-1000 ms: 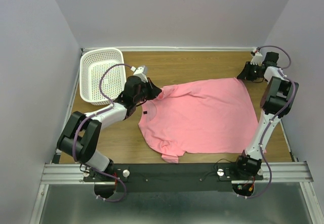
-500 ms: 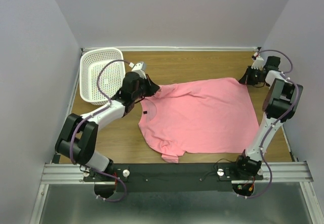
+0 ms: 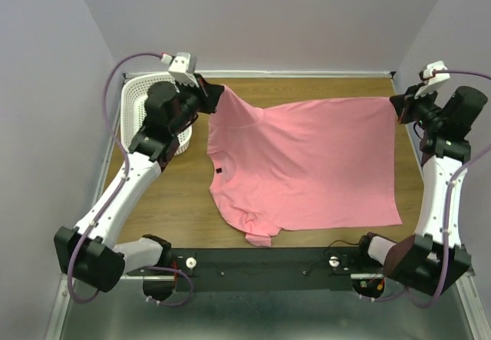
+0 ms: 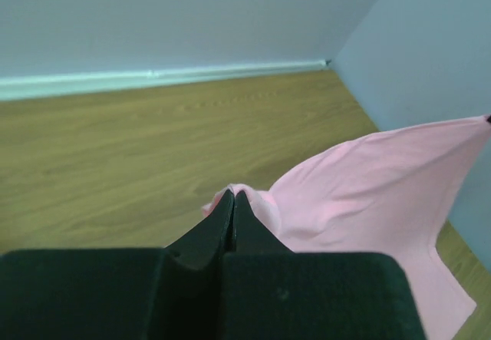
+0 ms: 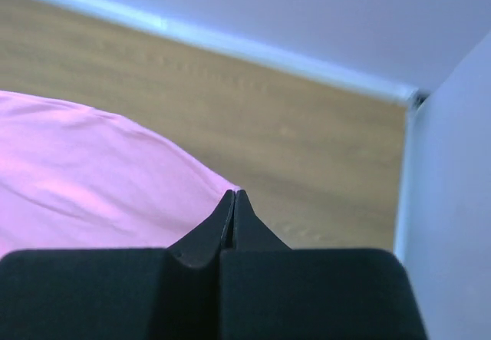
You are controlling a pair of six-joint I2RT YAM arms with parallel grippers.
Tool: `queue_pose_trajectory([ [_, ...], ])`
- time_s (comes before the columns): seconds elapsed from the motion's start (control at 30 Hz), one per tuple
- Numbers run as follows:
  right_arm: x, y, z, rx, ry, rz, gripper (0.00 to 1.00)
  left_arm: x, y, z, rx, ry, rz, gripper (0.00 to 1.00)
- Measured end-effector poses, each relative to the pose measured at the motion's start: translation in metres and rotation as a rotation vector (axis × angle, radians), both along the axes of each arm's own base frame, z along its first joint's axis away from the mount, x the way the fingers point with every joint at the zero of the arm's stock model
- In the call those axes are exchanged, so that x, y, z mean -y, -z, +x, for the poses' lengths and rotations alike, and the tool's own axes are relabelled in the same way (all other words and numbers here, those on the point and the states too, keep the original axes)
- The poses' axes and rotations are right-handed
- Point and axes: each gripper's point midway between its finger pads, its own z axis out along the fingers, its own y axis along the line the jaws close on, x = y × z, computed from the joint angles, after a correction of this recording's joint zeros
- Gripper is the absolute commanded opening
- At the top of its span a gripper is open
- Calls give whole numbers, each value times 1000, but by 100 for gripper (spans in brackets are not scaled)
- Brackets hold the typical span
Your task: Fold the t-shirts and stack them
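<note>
A wooden table (image 3: pixel 307 87) fills the view from above. A salmon-pink t-shirt (image 3: pixel 307 171) is spread over most of its middle and right, collar to the left and hem to the right. The shirt's near half lies flat on the wood, while its far edge is raised off the table and stretched between two robot arms. A white perforated basket (image 3: pixel 130 113) sits in the far-left corner, partly hidden behind the left arm. The left gripper (image 3: pixel 209 99), jaws pressed together, pinches a small bunch of cloth at the shirt's far-left corner, by the far sleeve. The right gripper (image 3: pixel 400 108), jaws likewise closed, holds the far-right hem corner, and its wrist camera shows only the very edge of the cloth at the fingertips. That thin hold looks like the main risk: with the edge pulled taut, more tension or a quick move toward the near side could tug the corner free and drop it in a heap. Uneven travel of the two arms would lay the fold crooked. The near sleeve (image 3: pixel 257 237) is crumpled at the table's near edge and may get folded inside as a lump. A small dark label (image 3: pixel 219 171) marks the collar.
</note>
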Motion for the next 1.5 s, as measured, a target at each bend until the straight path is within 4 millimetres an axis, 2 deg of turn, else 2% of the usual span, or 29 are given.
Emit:
queue_pose_trajectory([
  [0.07,-7,-42,-14,97,1,-26,0,-5,-37,-9,75,0,1,0],
  [0.17,-20,-126,-38,273,3,-72,0,-17,-111,-34,237,-9,-27,0],
  [0.23,-29,-185,-55,385,5,-88,1,-29,-163,-61,357,-17,-58,0],
  [0.27,-32,-206,-63,426,5,-93,1,-36,-187,-76,414,-20,-75,0],
  [0.33,-46,-268,-91,549,4,-105,1,-49,-236,-109,531,-26,-115,0],
  [0.37,-50,-285,-100,586,4,-106,1,-57,-261,-129,592,-30,-139,0],
  [0.43,-63,-331,-130,685,8,-108,1,-71,-302,-164,697,-34,-181,0],
  [0.47,-70,-356,-148,744,12,-115,0,-75,-310,-172,718,-35,-190,0],
  [0.53,-82,-391,-180,840,20,-120,1,-92,-353,-218,846,-33,-241,0],
  [0.57,-86,-403,-192,872,28,-118,1,-95,-362,-229,873,-32,-253,0],
  [0.6,-91,-422,-211,933,44,-120,0,-103,-376,-249,922,-31,-274,0],
  [0.63,-93,-431,-221,963,51,-119,1,-107,-384,-260,951,-31,-286,0],
  [0.73,-101,-459,-259,1068,77,-92,1,-116,-397,-282,1002,-35,-306,0],
  [0.8,-101,-469,-275,1112,96,-60,1,-118,-398,-284,1008,-40,-306,0],
  [0.9,-92,-474,-280,1135,128,-24,1,-116,-390,-270,979,-59,-292,0],
  [1.0,-79,-458,-254,1070,169,-20,1,-110,-369,-239,913,-89,-273,0],
  [1.1,-68,-404,-197,891,174,-29,1,-99,-333,-193,807,-125,-240,0],
  [1.13,-65,-385,-179,831,171,-30,1,-94,-314,-174,757,-139,-223,0],
  [1.17,-61,-358,-154,755,166,-30,1,-90,-299,-157,714,-153,-208,0],
  [1.2,-58,-319,-129,651,156,-29,1,-85,-280,-135,666,-169,-190,0],
  [1.27,-52,-258,-94,501,145,-23,1,-75,-248,-102,593,-184,-160,0],
  [1.33,-45,-170,-56,326,137,-9,1,-61,-201,-60,494,-192,-122,0],
  [1.37,-43,-122,-44,229,135,1,0,-53,-174,-39,436,-191,-97,0],
  [1.4,-42,-86,-36,163,132,7,0,-45,-148,-19,387,-188,-76,0],
  [1.43,-41,-50,-29,92,129,17,1,-34,-108,8,302,-186,-41,0],
  [1.47,-40,-18,-25,29,127,26,1,-27,-77,26,241,-183,-15,0],
  [1.5,-39,19,-18,-41,122,34,0,-16,-34,51,155,-175,18,0],
])
